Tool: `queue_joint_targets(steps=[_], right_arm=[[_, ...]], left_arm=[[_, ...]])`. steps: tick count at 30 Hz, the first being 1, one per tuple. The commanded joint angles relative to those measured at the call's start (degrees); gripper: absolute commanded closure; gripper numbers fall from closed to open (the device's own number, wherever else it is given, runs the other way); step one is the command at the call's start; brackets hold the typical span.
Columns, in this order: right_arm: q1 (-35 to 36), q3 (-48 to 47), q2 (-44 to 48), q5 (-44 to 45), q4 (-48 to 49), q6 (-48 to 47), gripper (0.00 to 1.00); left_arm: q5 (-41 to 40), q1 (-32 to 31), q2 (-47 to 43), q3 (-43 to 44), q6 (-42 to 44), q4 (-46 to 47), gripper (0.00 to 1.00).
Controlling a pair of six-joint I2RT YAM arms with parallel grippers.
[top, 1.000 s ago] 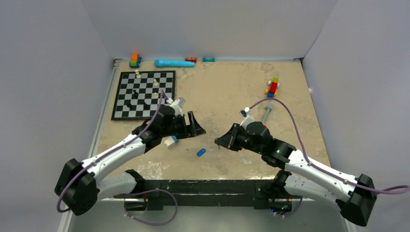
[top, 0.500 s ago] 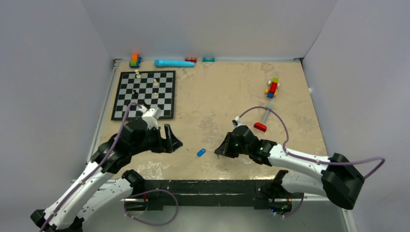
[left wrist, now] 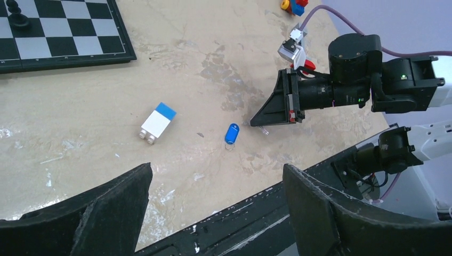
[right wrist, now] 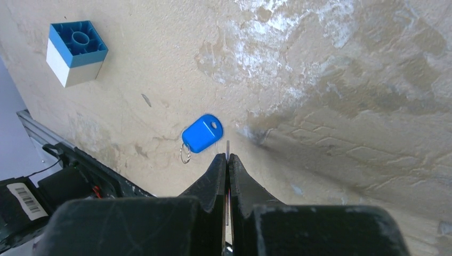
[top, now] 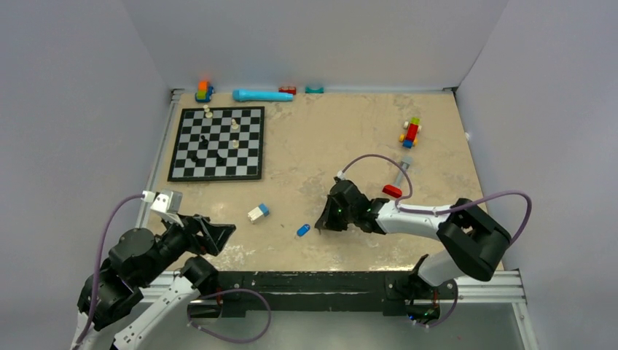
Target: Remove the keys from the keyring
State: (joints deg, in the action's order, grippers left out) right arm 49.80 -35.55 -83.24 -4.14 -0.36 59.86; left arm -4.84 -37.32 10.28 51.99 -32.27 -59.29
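**Step in hand, judged:** one key is apparently parted from the ring and only the blue tag is still on it.

- The table (top: 350, 138) is filling the middle of the overhead view.
- The left gripper (top: 217, 235) is sitting at the lower left of that view with its fingers spread wide. It is holding nothing and is well apart from the work.
- The right gripper (right wrist: 227, 159) is hovering just right of centre with its fingers pressed together. They are pinching a thin pale sliver, probably the silver key (right wrist: 227, 146).
- This sliver is showing edge-on, its long axis running along the fingers and pointing up the right wrist view.
- The white-and-blue block (left wrist: 157, 123) is lying left of centre and is taking no part.
- The blue key (right wrist: 202, 133) tag is lying flat on the table just beyond the right fingertips.
- Its long axis is running from upper right to lower left in the right wrist view. No key can be made out on it.
- The ring (right wrist: 185, 154) is hanging at its lower-left end, touching it.

**Next move, judged:** the pinched key is calling for release somewhere clear. The blue tag can stay on the ring, so the left arm does not have to come in.
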Motion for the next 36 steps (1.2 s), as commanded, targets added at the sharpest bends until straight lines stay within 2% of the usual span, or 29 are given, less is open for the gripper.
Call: queue_joint_targets(steps=[1,6,8,9,11,12,15,19,27,36], right_arm=[[-0.69,-3.0,-0.54,0.94,0.45,-2.65,0.98],[-2.67,-5.47,-0.79,1.56,-4.42,-5.87,0.9],[-3.26,-6.28,-0.43,2.7,-6.96,-7.23,0.8],[-3.53,-6.59,-0.09,3.19,-7.96,-7.83,0.67],[-3.93,-7.4,0.01,3.89,-11.09,-8.93,0.27],[-3.92,-7.96,0.2,4.03,-12.66,-9.37,0.22],[-3.93,-9.41,2.56,6.1,-18.05,-9.89,0.16],[-3.92,-10.46,10.91,10.47,-25.24,-9.85,0.12],[-3.84,-14.58,27.45,13.2,-34.7,-13.34,0.07],[-3.84,-24.49,38.13,19.58,-43.88,-17.15,0.04]], left_arm=[[-0.7,-0.21,0.75,-0.72,1.22,-0.06,0.04],[0.0,-0.24,1.37,-0.61,1.33,-0.2,0.05],[-0.24,-0.22,0.51,-0.72,1.17,-0.13,0.05],[-0.33,-0.25,0.14,-0.81,1.09,-0.17,0.05],[-0.44,-0.22,-0.29,-0.83,0.99,-0.21,0.05],[-0.43,-0.21,-0.34,-0.82,0.98,-0.23,0.05],[-0.47,-0.27,-0.11,-0.83,1.01,-0.23,0.05],[-0.51,-0.25,-0.13,-0.83,0.99,-0.23,0.04],[-0.21,-0.22,0.35,-0.92,0.98,-0.13,0.04],[-0.35,-0.21,0.62,-1.01,0.98,-0.13,0.04]])
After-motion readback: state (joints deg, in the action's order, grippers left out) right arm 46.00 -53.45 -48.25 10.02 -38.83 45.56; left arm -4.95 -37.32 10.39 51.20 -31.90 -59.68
